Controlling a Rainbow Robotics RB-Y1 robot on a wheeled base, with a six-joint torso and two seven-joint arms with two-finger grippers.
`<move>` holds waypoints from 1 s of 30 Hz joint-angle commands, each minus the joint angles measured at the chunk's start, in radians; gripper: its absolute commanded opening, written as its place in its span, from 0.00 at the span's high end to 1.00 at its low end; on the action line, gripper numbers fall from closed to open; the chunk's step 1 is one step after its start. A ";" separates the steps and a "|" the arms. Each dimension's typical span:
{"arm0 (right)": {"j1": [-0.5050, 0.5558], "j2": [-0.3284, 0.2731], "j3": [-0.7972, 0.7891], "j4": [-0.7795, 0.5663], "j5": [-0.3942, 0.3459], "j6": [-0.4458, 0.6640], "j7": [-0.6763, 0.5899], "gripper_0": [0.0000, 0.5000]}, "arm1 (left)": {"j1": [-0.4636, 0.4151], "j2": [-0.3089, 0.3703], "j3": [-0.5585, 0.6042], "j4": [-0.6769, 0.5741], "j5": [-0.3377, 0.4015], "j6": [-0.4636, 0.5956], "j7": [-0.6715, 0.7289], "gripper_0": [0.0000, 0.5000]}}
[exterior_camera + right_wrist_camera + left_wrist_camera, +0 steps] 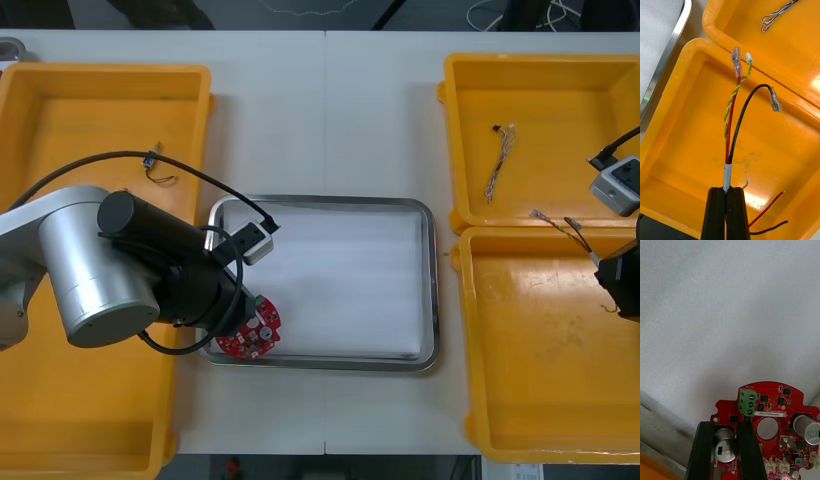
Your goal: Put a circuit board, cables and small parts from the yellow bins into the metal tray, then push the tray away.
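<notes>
My left gripper (724, 426) is shut on a round red circuit board (769, 416), with one of the board's silver cans between its fingers. The board (252, 335) is at the near left corner of the metal tray (430, 290), over its white lining. My right gripper (727, 191) is shut on a bundle of cables (730, 123): red, black, and twisted yellow and green. It holds them above the near right yellow bin (540, 400). The bundle's loose ends (562, 226) reach over the rim between the two right bins.
A twisted blue and white cable (498, 165) lies in the far right bin (560, 80). A small cable (158, 172) lies in the far left bin (60, 110). My left arm covers part of the near left bin (80, 420).
</notes>
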 commanded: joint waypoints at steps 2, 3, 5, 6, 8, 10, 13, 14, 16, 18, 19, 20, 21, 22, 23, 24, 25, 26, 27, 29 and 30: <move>-0.021 -0.003 0.010 -0.025 0.009 0.004 0.059 1.00 | -0.035 -0.016 -0.024 0.014 -0.028 -0.031 -0.067 1.00; -0.021 -0.003 0.010 -0.025 0.009 0.004 0.058 1.00 | -0.035 -0.015 -0.026 0.026 -0.027 -0.042 -0.068 1.00; -0.021 -0.003 0.010 -0.025 0.008 0.004 0.059 1.00 | -0.037 -0.016 -0.029 0.035 -0.025 -0.059 -0.068 1.00; -0.022 -0.003 0.010 -0.025 0.006 0.004 0.058 1.00 | -0.035 -0.015 -0.030 0.037 -0.025 -0.062 -0.068 1.00; -0.021 -0.003 0.010 -0.025 0.002 0.004 0.059 1.00 | -0.035 -0.021 -0.030 0.047 -0.025 -0.071 -0.070 1.00; -0.021 -0.005 0.010 -0.029 -0.002 0.004 0.059 1.00 | -0.037 -0.030 -0.030 0.066 -0.028 -0.079 -0.071 1.00; -0.021 -0.014 0.011 -0.043 -0.008 0.004 0.058 1.00 | -0.037 -0.041 -0.030 0.075 -0.038 -0.080 -0.073 1.00; -0.022 -0.017 0.011 -0.048 -0.012 0.004 0.058 1.00 | -0.037 -0.041 -0.030 0.075 -0.038 -0.080 -0.071 1.00; -0.030 -0.025 0.013 -0.057 -0.034 0.004 0.059 1.00 | -0.037 -0.041 -0.032 0.073 -0.036 -0.080 -0.071 0.99; -0.033 -0.029 0.013 -0.060 -0.051 0.004 0.059 1.00 | -0.037 -0.039 -0.030 0.073 -0.035 -0.082 -0.070 0.73; -0.039 -0.031 0.013 -0.061 -0.061 0.004 0.059 1.00 | -0.037 -0.039 -0.030 0.073 -0.035 -0.082 -0.068 0.36; -0.044 -0.031 0.014 -0.061 -0.071 0.004 0.059 1.00 | -0.037 -0.039 -0.030 0.073 -0.033 -0.082 -0.068 0.11; -0.045 -0.031 0.014 -0.061 -0.075 0.004 0.058 1.00 | -0.037 -0.039 -0.030 0.073 -0.033 -0.082 -0.068 0.00; -0.051 -0.031 0.019 -0.061 -0.083 0.004 0.059 1.00 | -0.037 -0.041 -0.030 0.073 -0.031 -0.082 -0.067 0.00; -0.060 -0.032 0.025 -0.061 -0.087 0.004 0.059 1.00 | -0.037 -0.039 -0.030 0.073 -0.028 -0.082 -0.067 0.00; -0.065 -0.034 0.033 -0.061 -0.087 0.004 0.058 1.00 | -0.037 -0.039 -0.030 0.073 -0.027 -0.082 -0.067 0.00; -0.076 -0.037 0.048 -0.061 -0.087 0.004 0.058 1.00 | -0.037 -0.039 -0.030 0.072 -0.025 -0.082 -0.065 0.00; -0.087 -0.038 0.063 -0.061 -0.083 0.004 0.059 1.00 | -0.038 -0.039 -0.030 0.070 -0.024 -0.082 -0.064 0.00; -0.091 -0.038 0.071 -0.061 -0.080 0.004 0.058 1.00 | -0.038 -0.039 -0.030 0.069 -0.022 -0.082 -0.064 0.00; -0.119 -0.038 0.105 -0.061 -0.075 0.004 0.058 1.00 | -0.041 -0.039 -0.024 0.060 -0.021 -0.077 -0.059 0.00; -0.126 -0.038 0.114 -0.061 -0.072 0.004 0.058 1.00 | -0.041 -0.039 -0.021 0.055 -0.021 -0.073 -0.059 0.00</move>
